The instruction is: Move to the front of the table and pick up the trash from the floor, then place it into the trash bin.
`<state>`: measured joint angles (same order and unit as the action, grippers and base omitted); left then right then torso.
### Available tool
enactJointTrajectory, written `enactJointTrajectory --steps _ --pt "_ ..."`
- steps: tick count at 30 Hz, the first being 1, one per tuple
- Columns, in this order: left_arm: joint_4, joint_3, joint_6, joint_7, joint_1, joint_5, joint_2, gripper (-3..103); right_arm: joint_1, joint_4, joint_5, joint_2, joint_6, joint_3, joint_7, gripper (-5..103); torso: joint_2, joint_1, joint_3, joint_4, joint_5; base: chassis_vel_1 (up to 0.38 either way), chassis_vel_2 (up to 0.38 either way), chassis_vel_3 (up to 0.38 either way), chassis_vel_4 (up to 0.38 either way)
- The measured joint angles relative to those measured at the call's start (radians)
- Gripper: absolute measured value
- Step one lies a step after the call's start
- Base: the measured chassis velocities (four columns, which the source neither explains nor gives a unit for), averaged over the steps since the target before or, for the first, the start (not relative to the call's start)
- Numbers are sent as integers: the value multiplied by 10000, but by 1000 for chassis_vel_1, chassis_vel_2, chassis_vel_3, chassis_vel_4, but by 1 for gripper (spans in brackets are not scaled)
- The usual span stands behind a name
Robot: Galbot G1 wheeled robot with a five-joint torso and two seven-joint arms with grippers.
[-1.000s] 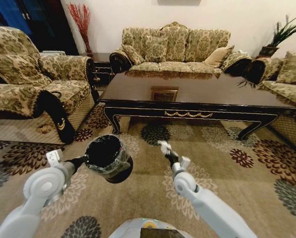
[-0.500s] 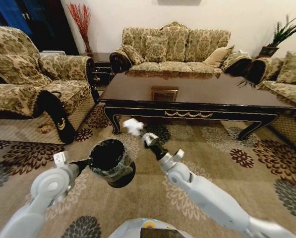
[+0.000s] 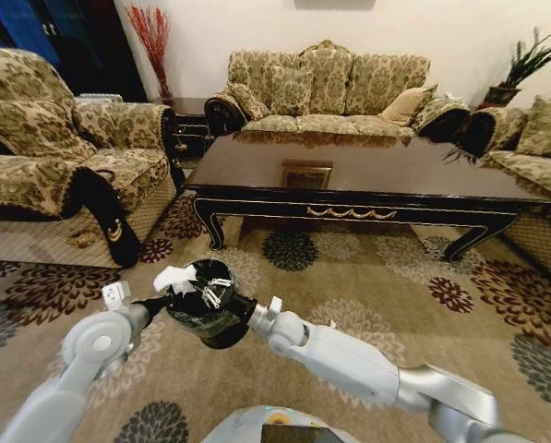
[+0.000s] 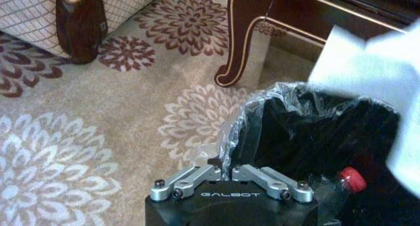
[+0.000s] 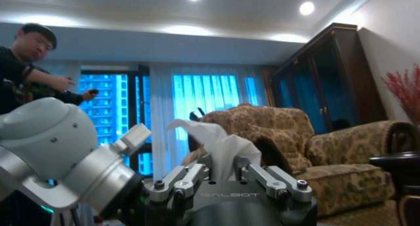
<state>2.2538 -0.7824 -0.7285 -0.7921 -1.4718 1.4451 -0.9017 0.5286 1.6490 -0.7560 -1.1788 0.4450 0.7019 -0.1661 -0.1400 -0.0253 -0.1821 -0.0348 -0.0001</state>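
Our left gripper (image 4: 226, 173) is clamped on the rim of the trash bin (image 3: 201, 297), holding it up off the floor (image 3: 367, 277). Our right gripper (image 3: 210, 293) pinches the white paper (image 3: 173, 277) over the bin's mouth. We think the paper is light, soft, easy to squash; hold it by its middle.

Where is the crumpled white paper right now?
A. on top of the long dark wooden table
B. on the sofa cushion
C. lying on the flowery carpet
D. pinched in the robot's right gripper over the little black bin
D: the crumpled white paper is pinched in the right gripper, right above the small round black bin with a plastic bag liner, which the left gripper holds up by its rim.
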Motion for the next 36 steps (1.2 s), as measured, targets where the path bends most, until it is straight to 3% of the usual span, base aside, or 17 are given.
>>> enactJointTrajectory --steps 1,4,7,8,12,13,15,18,22,27,36 --pt "0 0 0 0 0 0 0 3 0 0 0 0 0 0 0 19 0 0 0 0 0 0 0 0 0" --pt "59 6 2 3 6 7 41 3 73 36 -48 210 -90 -213 31 36 2 0 1 0 2 0 0 0 0" --pt "99 -4 3 5 -3 19 86 3 120 71 -50 323 -94 -342 30 41 2 0 1 0 2 0 0 0 0" --pt "132 -23 6 6 -20 23 114 3 169 144 -52 426 -93 -456 30 53 2 0 1 0 2 0 0 0 0" --pt "163 -54 9 7 -42 27 133 3 270 261 -38 583 -49 -610 19 58 2 0 1 0 2 0 0 0 0" --pt "190 -82 11 7 -64 29 149 3 339 351 -23 697 -8 -754 11 70 2 0 1 -1 2 0 0 0 0" --pt "220 -113 14 7 -83 31 163 3 424 466 -34 819 10 -944 11 70 2 0 1 -2 2 0 0 0 0" --pt "367 -267 23 8 -169 65 239 3 887 743 -773 1218 -227 -2010 88 86 2 0 1 -3 3 0 0 0 0" --pt "475 -367 27 9 -238 93 283 3 1255 902 -1235 1602 -305 -2820 36 99 2 0 1 2 3 0 0 0 0" --pt "546 -377 34 10 -253 96 217 3 1530 1404 -1305 1893 -469 -2954 132 100 2 1 1 0 3 0 0 0 0" --pt "591 -326 37 10 -314 -25 -46 3 1646 1838 -927 1960 -594 -2255 279 100 2 1 1 -1 2 0 0 0 0"
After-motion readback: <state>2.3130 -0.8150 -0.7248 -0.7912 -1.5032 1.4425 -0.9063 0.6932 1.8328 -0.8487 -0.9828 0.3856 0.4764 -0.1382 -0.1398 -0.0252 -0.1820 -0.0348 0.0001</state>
